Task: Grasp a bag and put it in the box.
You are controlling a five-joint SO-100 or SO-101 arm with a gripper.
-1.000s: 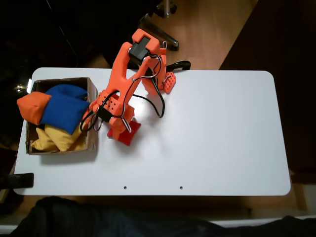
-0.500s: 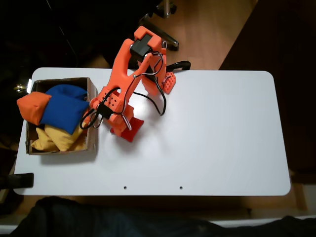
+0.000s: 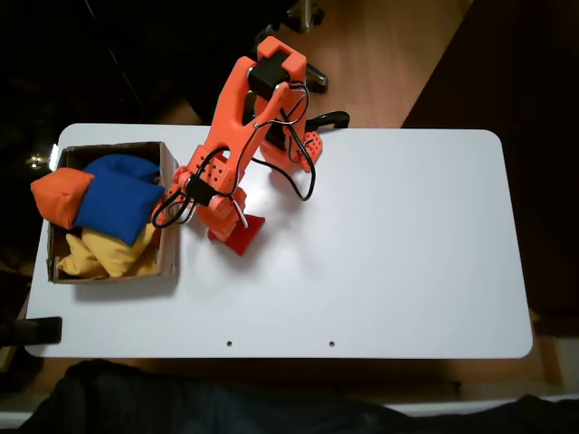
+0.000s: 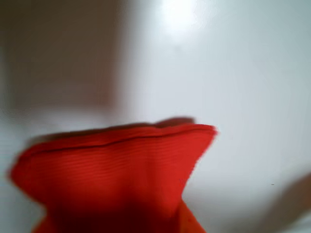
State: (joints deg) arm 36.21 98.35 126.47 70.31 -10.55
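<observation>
Beside the box (image 3: 168,217), my end effector (image 3: 228,237) pinches the bag (image 3: 242,237).
Red fabric bunches above the white counter (image 3: 407,244).

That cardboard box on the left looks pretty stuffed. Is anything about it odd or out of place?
Yes. In the fixed view the box is overfilled: the orange beanbag hangs out over its left wall, and the blue beanbag is piled on the yellow ones.

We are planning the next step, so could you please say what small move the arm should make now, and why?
Probably lift and swing left in the fixed view: the gripper seems pinched on the red bag, which bunches in the wrist view, while the box lies just left.
</observation>
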